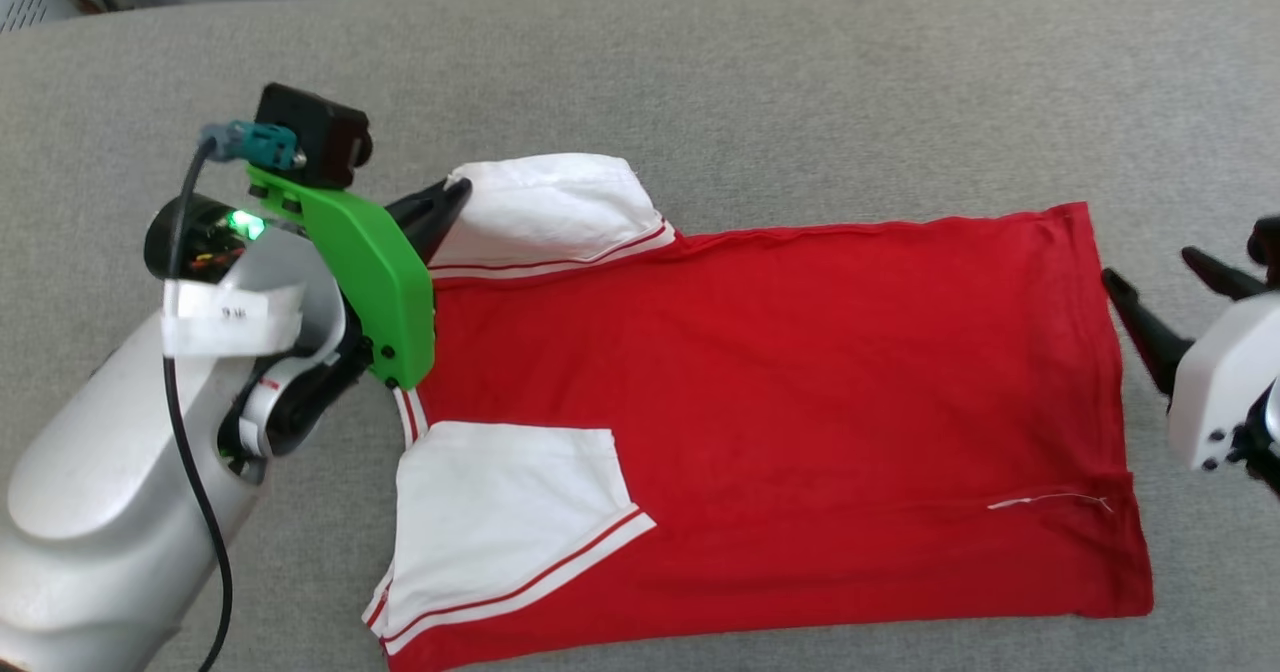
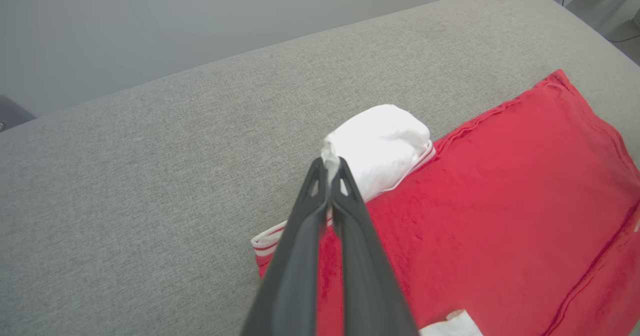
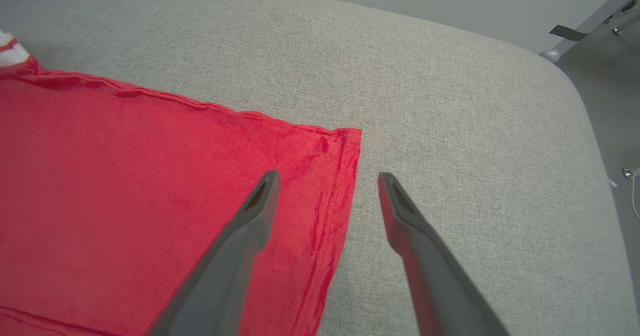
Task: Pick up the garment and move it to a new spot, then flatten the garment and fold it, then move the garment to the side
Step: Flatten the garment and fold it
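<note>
Garment [image 1: 780,402] flat on grey cushioned surface [image 1: 700,72], hem [image 1: 1115,382] at right | left claw [image 1: 457,190] pinching far sleeve [image 1: 545,212] | right claw [image 1: 1148,264] spread beside hem | risk: thin pinch may slip, bunching the sleeve

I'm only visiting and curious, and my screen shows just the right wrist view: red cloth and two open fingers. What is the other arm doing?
Observer: The left gripper is shut on the tip of a white sleeve of the shirt.
Operator: Is that sleeve lying flat?
Observer: No. It bulges up where it is pinched, at the far edge of the shirt.
Operator: And the other sleeve?
Observer: The near sleeve lies flat, folded in over the red body.
</note>
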### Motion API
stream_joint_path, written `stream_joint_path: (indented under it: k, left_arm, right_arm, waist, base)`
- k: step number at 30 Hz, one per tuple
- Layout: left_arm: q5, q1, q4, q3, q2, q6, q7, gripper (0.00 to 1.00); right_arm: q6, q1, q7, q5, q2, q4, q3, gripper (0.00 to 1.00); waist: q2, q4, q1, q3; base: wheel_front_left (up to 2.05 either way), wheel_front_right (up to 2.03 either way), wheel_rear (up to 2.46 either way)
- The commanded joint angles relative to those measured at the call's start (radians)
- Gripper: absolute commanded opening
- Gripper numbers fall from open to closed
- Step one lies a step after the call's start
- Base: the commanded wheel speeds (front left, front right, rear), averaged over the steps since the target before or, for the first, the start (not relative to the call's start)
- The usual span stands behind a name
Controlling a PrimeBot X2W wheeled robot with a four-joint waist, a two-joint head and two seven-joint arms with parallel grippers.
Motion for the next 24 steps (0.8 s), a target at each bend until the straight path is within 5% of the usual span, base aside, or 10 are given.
stream_joint_path:
  k: [1, 11, 24]
  left_arm:
    - [0.009, 0.024, -0.026, 0.001, 0.008, 0.013, -0.008, 0.00]
    - [0.055, 0.040, -0.193, -0.010, 0.024, 0.063, -0.009, 0.00]
    - [0.077, 0.022, -0.235, -0.022, 0.012, 0.065, -0.025, 0.00]
  right_arm:
    - [-0.001, -0.037, 0.029, 0.020, -0.009, 0.016, 0.004, 1.00]
    - [-0.001, -0.255, 0.190, 0.047, -0.072, 0.206, 0.056, 1.00]
    - [-0.001, -0.339, 0.159, 0.032, -0.091, 0.407, 0.133, 1.00]
  waist:
    - [0.0000, 0.029, 0.0001, 0.035]
    - [0.0000, 0.088, 0.0001, 0.133]
    - [0.0000, 0.136, 0.0001, 0.184]
  base:
    - [0.00, 0.00, 0.00]
    - [0.00, 0.00, 0.00]
    - [0.00, 0.00, 0.00]
